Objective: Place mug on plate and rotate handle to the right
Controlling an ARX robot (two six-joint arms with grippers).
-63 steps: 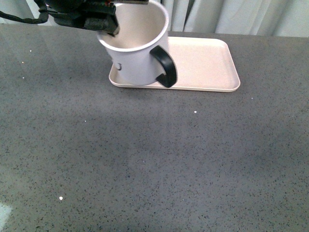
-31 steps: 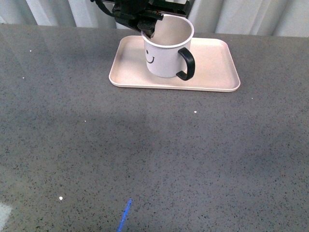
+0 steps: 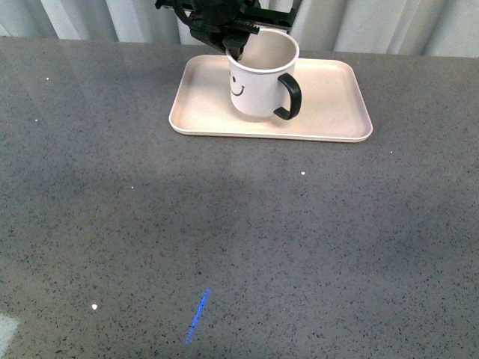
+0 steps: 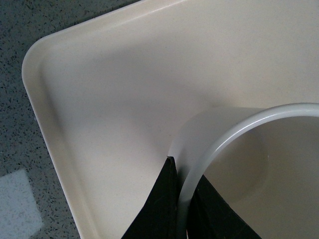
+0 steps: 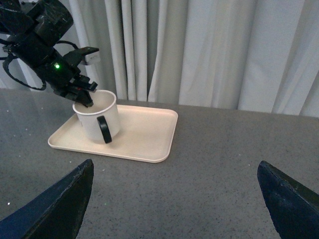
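**Mug on plate, left gripper pinching rim: final turn and release**

Position. The mug (image 3: 258, 86) is on the plate (image 3: 329, 112), left of the plate's middle and well inside the raised edge. I cannot tell whether it is seated flat or whether its full weight is down. The handle (image 3: 290, 96) points right and a little toward the camera. The smiley face shows at front-left.

Grip. The left gripper (image 3: 236, 46) pinches the mug wall at the back-left rim. In the left wrist view one of its fingers (image 4: 158, 209) is outside the wall and one inside, pressed onto it.

Doing it well. Probably only a small turn away from the camera is left to set the handle square right. Turn about the mug's own axis, base flat, no drag across the plate. Then part the fingers and lift straight up, so the inner finger does not catch the rim and tip the mug.

Surroundings. The right gripper (image 5: 173, 170) is spread wide, holds nothing, and hangs well apart over the table (image 3: 224, 239). A curtain (image 5: 209, 50) hangs behind. A blue streak (image 3: 196, 318) of light lies on the near table. Nothing stands in the way.
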